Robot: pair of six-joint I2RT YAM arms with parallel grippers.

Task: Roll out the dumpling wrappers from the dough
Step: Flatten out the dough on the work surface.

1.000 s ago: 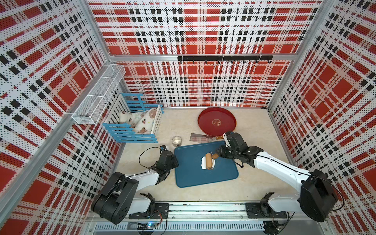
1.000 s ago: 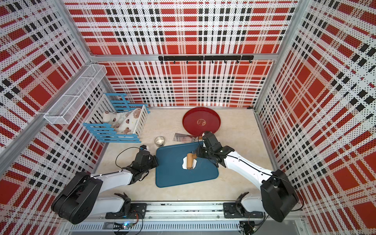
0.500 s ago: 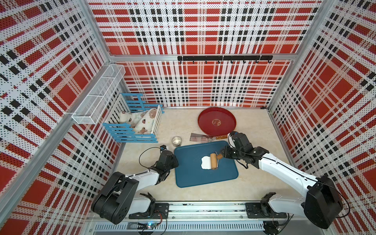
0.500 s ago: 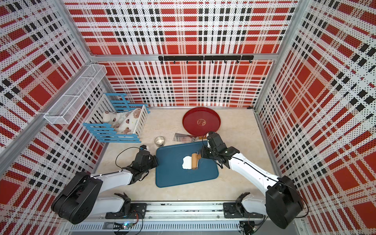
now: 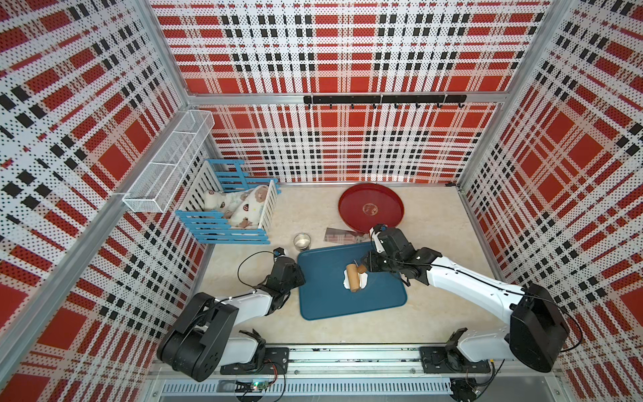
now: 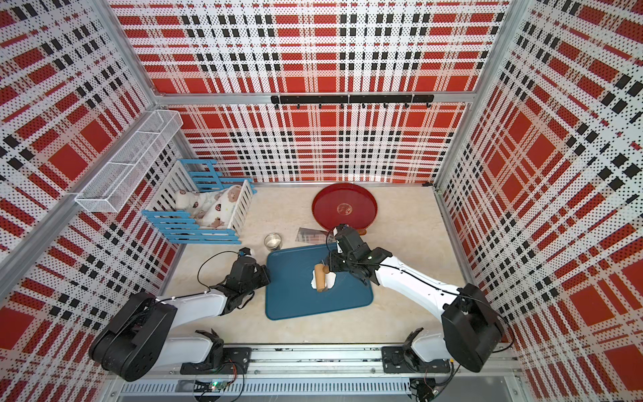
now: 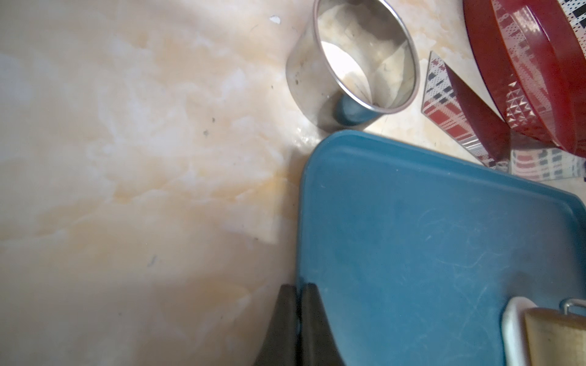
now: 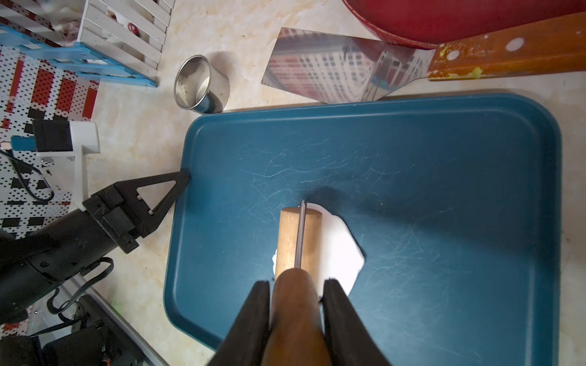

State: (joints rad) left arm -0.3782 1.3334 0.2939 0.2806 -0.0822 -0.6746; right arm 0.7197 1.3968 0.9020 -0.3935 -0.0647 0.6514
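Dough (image 8: 337, 250) is lying about mid-tray on the blue tray (image 8: 444, 142): a thin white patch w/ ragged edges. The wooden roller (image 8: 287, 237) is resting across it. It's looking soft, light and prob. tacky, so it's likely stretching or tearing if pinched and clinging to roller or tray. Best not grabbing it at all; working it through the roller w/ an even downward press seems safer.

R claw (image 8: 296, 282) is pinching the roller's handle, one finger each side. That's looking like the right spot, as the handle is stiff wood and no slip is showing. L claw (image 7: 298, 286) is almost shut, most likely pinching the tray's left rim, prob. bracing it vs. sliding. No neat round wrappers are showing, so I'm judging the rolling as not yet finished.

Table (image 5: 435, 243) is looking smooth, marble-pattern, so the tray could be skating on it. Steel cup (image 8: 198, 85) is standing just beyond the tray's far-left corner. A scraper (image 8: 329, 73) is lying along the far edge, w/ a red dish (image 5: 370, 208) behind it. Crate (image 5: 226, 222) is sitting far left. Plaid walls are closing in on 3 sides. Bare table is showing right of the tray and on its near side.
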